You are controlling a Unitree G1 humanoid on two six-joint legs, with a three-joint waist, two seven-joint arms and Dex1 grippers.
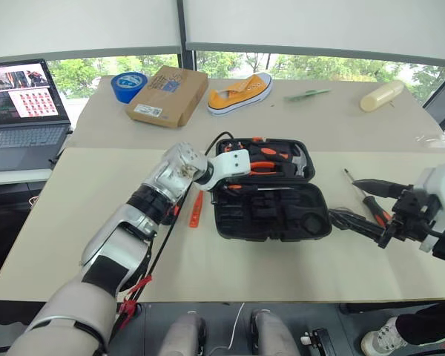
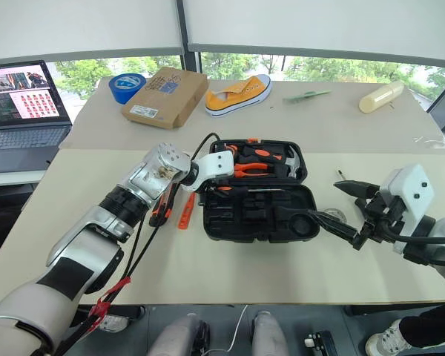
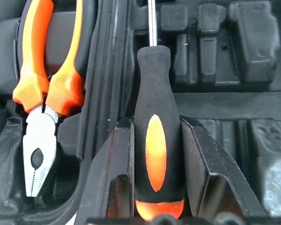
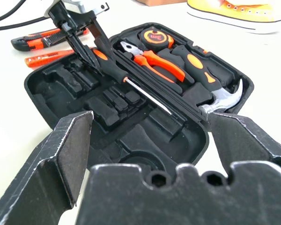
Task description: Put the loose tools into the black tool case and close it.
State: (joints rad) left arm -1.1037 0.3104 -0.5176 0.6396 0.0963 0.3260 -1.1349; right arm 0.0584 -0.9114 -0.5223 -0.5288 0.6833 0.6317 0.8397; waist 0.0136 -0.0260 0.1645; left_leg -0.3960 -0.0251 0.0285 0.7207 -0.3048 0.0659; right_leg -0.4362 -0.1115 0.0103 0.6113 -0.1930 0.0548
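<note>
**A:** Left wrist view first: what is the left gripper (image 3: 157, 187) carrying?

**B:** A long screwdriver with a black rubbery handle and orange inlay (image 3: 155, 136). Both black fingers (image 3: 203, 164) press the handle's sides, so the jaws are narrow and clamped on it. Its steel shaft runs straight away from the wrist, over the black moulded-plastic tool case (image 1: 271, 215).

**A:** How does it lie against the case?

**B:** In the right wrist view the screwdriver (image 4: 131, 77) sits low over the tray, along the hinge ridge between the case's two halves, its long axis parallel to that ridge. The orange-handled pliers (image 4: 152, 58) lie just beyond the ridge, in the far half. I judge a long recess beneath is the target, but I cannot tell whether the tool already touches it.

**A:** And the other arm?

**B:** The right gripper (image 1: 371, 208) hangs off the case's right end, jaws spread wide and holding nothing. A second screwdriver (image 1: 367, 200) lies on the table near it, well apart from the case.

**A:** Anything loose on the other side?

**B:** An orange slim tester screwdriver (image 1: 196, 209) lies on the table just beside the case's left end, and an orange-black utility knife (image 2: 163, 208) sits a little further out from the case. The left arm is nearer both.
</note>
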